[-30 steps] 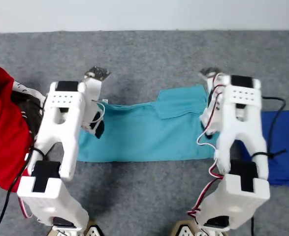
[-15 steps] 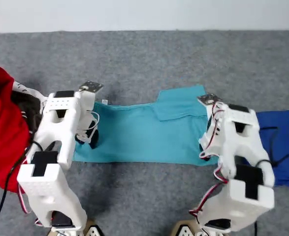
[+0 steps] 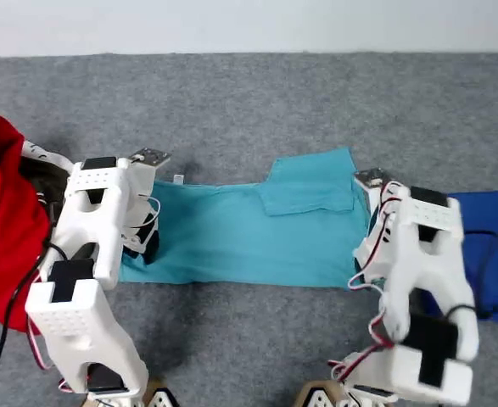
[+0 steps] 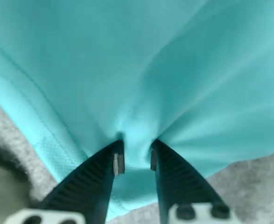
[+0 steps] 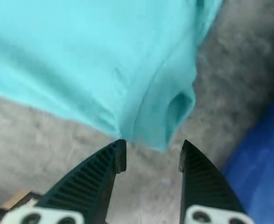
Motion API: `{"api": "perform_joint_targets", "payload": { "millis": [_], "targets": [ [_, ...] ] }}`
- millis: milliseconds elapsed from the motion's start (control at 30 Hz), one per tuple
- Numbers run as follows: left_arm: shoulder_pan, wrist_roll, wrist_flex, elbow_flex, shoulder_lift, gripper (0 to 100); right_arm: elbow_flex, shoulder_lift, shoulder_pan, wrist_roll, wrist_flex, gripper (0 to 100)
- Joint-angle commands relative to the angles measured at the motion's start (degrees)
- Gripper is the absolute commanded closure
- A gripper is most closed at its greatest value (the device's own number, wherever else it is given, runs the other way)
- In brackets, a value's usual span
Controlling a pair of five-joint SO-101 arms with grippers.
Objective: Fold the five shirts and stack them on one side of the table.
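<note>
Grey felt table cover [image 3: 249, 102] spans the high view. The teal shirt [image 3: 232, 242] lies half-folded at centre, with a red shirt [image 3: 7, 220] bunched at the left edge and a blue shirt [image 3: 496, 254] at the right.

Left wrist view: the left gripper [image 4: 133, 161] pinches a ridge of teal cloth, jaws nearly closed.

Right wrist view: the right gripper [image 5: 151, 158] is part open and holds nothing, over the shirt's hem corner.

The fabric looks soft, light and limp. It is best taken at the hem corners.

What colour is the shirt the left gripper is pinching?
Plain teal; the shirt in the left gripper shows best in the high view.
</note>
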Motion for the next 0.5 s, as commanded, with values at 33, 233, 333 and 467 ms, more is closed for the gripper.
{"api": "perform_joint_targets", "payload": {
  "millis": [33,233,333,467],
  "targets": [
    [-1.4,-0.9,0.9,0.4,-0.3,91,5.0,-7.4,3.6,5.1,1.5,80.1],
    [-1.4,-1.1,2.5,1.3,-0.3,91,14.9,-15.4,12.3,13.2,1.5,80.1],
    [-1.3,-1.1,3.3,2.2,-0.3,91,17.6,-21.2,14.0,15.0,1.5,80.1],
    [-1.1,-1.1,3.3,1.6,-2.1,91,16.6,-28.8,13.2,13.8,2.1,80.1]
  ]
}}
